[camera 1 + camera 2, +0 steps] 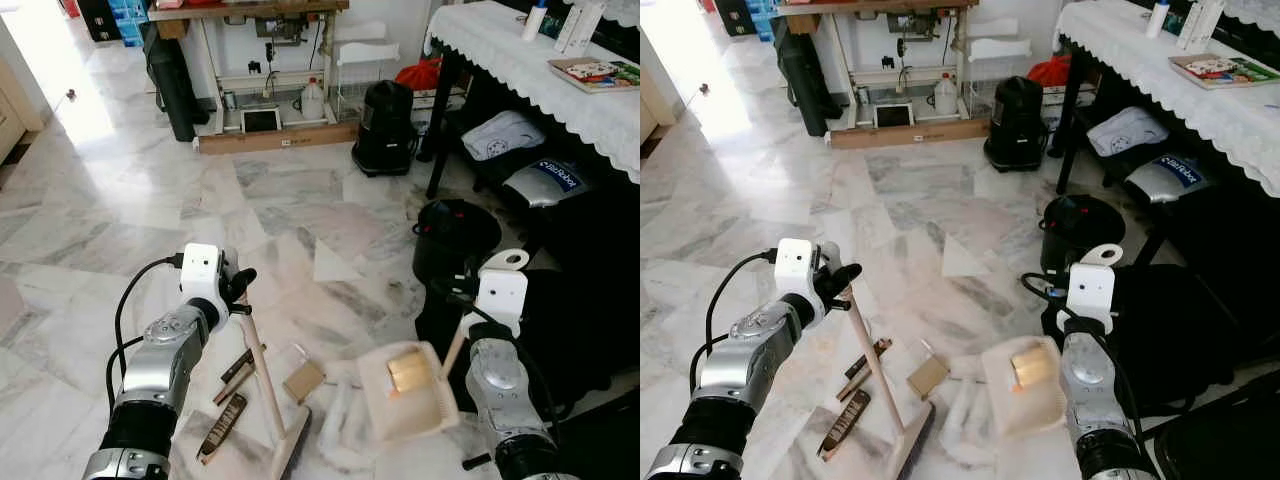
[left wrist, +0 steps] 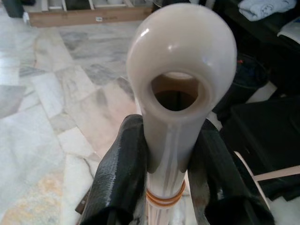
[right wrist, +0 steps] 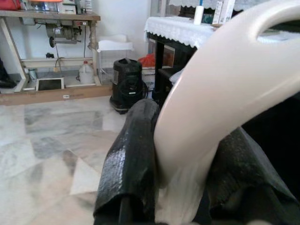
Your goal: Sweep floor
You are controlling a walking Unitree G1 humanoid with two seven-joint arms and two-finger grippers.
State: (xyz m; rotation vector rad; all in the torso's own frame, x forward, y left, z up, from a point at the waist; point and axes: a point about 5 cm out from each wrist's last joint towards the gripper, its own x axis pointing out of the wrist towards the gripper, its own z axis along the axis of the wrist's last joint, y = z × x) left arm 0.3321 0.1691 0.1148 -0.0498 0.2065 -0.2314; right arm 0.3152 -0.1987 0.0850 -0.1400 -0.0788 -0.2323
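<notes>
Landmark: cream dustpan (image 1: 405, 395), resting low on the marble floor (image 1: 300, 215); other places are given from it.
Left gripper (image 2: 169, 154): fingers (image 2: 119, 173) clamped on the cream broom handle (image 1: 262, 375); it sits up and to the robot's left of the dustpan.
Broom head (image 1: 290, 445): down on the floor, to the robot's left of the dustpan.
Right gripper (image 3: 185, 154): fingers pressed on either side of the dustpan handle (image 3: 225, 89), just right of the pan.
Load: a tan block (image 1: 408, 370) lies inside the dustpan.
Debris: a brown square piece (image 1: 303, 381) between pan and broom; dark strips (image 1: 222, 428) to the robot's left of the broom handle.
Left wrist view adds: hanging hole in the handle's tip; an orange band (image 2: 165, 199) below the fingers.
Right wrist view adds: black vacuum (image 3: 125, 84) and clear jug (image 3: 86, 73) far beyond the pan.
Head views add: a black vacuum (image 1: 455, 235) behind the dustpan; a lace-covered table (image 1: 520, 50) further back.
</notes>
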